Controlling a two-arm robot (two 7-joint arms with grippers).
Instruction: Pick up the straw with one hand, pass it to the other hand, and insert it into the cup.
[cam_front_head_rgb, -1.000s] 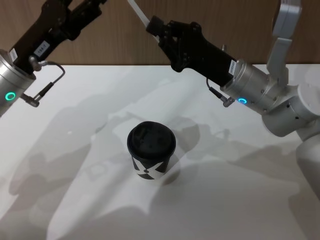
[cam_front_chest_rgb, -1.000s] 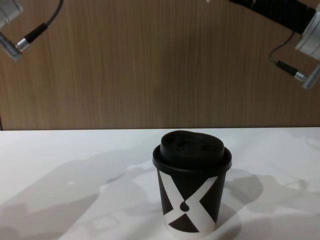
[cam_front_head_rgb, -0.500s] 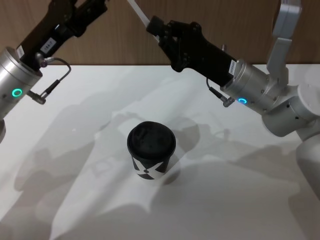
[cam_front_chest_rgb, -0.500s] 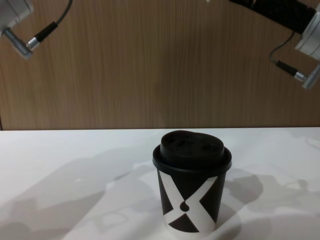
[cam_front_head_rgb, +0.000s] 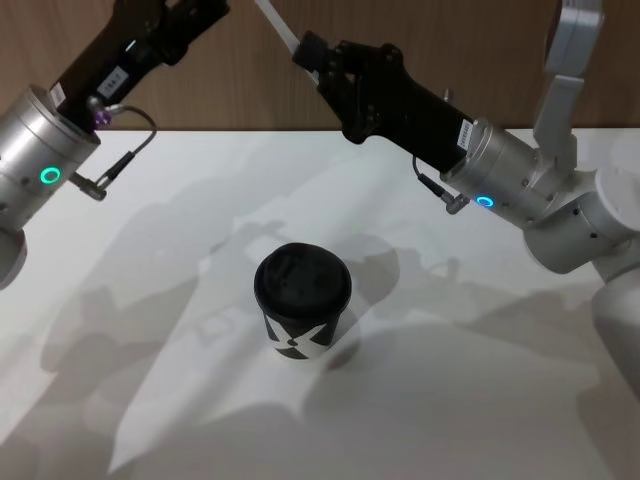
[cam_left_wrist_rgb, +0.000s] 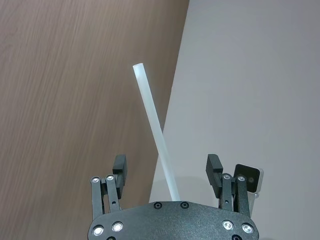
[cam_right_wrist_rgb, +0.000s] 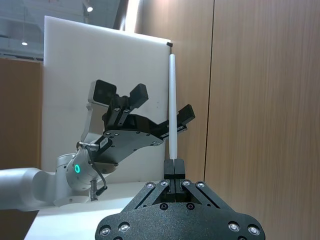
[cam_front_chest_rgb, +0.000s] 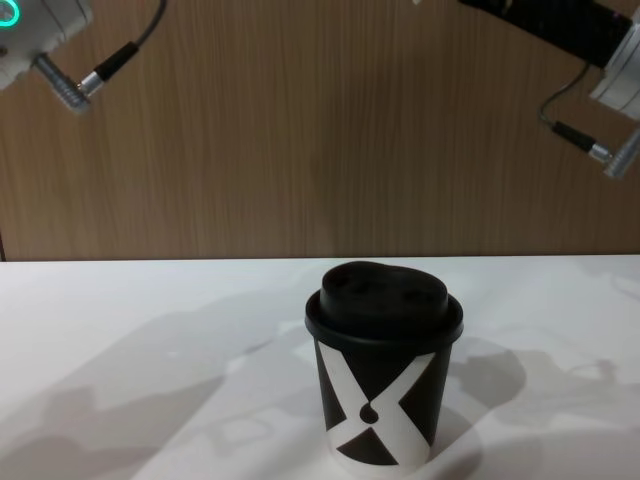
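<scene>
The right gripper (cam_right_wrist_rgb: 174, 165) has its fingers pressed together on one end of the thin, straight white tube of a straw (cam_right_wrist_rgb: 172, 110), high above the white table (cam_front_head_rgb: 480, 400) and well clear of the black paper cup with its white X pattern and domed black lid (cam_front_chest_rgb: 385, 370). The left gripper (cam_left_wrist_rgb: 167, 167) has its fingers spread, seemingly one on each side of the shaft and not touching it. The likely trouble is the handover: if the right lets go before the left has closed, the straw drops; if the left closes on a slanted shaft, it may grip askew and miss the lid's opening. The straw's long axis continues the right fingers' line, free end pointing away from them; it slants across the left gripper's gap.
</scene>
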